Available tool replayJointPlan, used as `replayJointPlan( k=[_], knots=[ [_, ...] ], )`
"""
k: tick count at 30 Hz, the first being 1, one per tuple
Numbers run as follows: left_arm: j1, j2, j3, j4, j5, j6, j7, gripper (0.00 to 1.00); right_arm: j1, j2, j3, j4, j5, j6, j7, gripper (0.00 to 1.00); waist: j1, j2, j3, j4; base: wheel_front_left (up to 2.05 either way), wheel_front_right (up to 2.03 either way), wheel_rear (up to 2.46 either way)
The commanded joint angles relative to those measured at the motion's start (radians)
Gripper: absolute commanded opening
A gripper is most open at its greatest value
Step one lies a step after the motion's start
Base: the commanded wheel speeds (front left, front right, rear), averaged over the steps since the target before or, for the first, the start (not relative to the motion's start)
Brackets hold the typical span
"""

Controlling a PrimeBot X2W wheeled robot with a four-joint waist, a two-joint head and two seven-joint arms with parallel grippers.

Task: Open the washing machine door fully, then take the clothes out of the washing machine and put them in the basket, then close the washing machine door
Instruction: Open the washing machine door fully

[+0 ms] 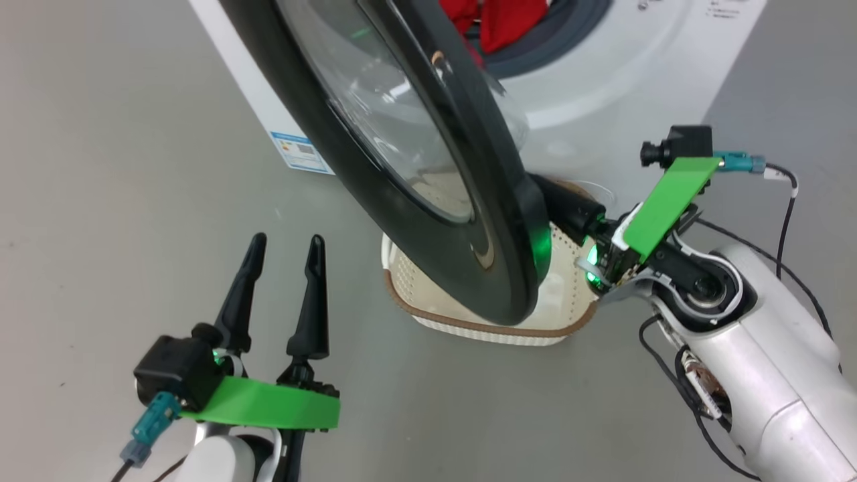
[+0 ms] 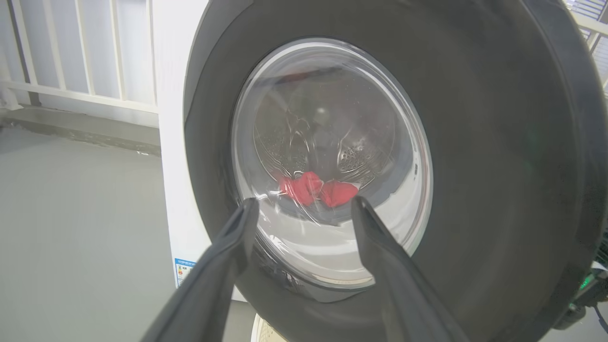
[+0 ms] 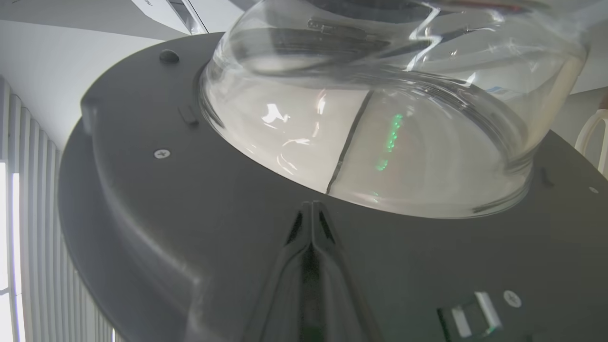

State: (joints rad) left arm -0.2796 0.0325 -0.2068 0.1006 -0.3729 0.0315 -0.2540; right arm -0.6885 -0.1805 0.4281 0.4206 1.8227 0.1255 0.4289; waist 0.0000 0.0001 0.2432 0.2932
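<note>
Nearest: left gripper (image 1: 286, 239), fingers spread wide, empty. Then right gripper (image 3: 312, 211), pinched shut, tips seemingly against the inner face of the one washing machine door (image 1: 315, 154) (stands half open, bowl (image 3: 380, 118) bulging toward the washing machine (image 1: 602, 87)). Two red lumps of clothes (image 1: 505, 27) in the port (image 1: 569, 30). One basket (image 1: 482, 329) beneath the door's lower edge.

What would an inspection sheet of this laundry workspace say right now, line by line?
Surface: grey floor, smooth.
Job's things: washing machine white; door partly open, swung out above the basket; clothes red, inside the drum.
Clutter: nothing seen.
Grippers: left gripper open, holding nothing, in front of the door; right gripper shut, tips at the door's inner face.
Cables: black cable looping beside the right forearm.
Surroundings: white railing behind the machine.
</note>
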Motion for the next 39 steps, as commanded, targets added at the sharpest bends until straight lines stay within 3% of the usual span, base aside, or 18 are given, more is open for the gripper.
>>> replayJointPlan(
  k=[1, 20, 39],
  knots=[
    [0.008, 0.018, 0.034, -0.023, -0.008, 0.007, -0.008, 1.0, 0.015, 0.013, 0.029, -0.044, 0.014, 0.005, -0.009, 0.0, 0.0, -0.0001, -0.025, 0.028, 0.0, 0.0, 0.0],
    [0.046, 0.018, 0.028, -0.013, -0.014, 0.005, -0.008, 1.0, 0.06, -0.115, 0.243, -0.144, 0.155, 0.005, -0.134, 0.0, 0.0, -0.0001, -0.1, 0.143, 0.0, 0.0, 0.0],
    [0.054, 0.018, 0.021, -0.005, -0.026, 0.003, -0.008, 1.0, -0.02, -0.217, 0.505, -0.243, 0.33, 0.005, -0.286, 0.0, 0.0, -0.0001, -0.114, 0.22, 0.0, 0.0, 0.0]
  ],
)
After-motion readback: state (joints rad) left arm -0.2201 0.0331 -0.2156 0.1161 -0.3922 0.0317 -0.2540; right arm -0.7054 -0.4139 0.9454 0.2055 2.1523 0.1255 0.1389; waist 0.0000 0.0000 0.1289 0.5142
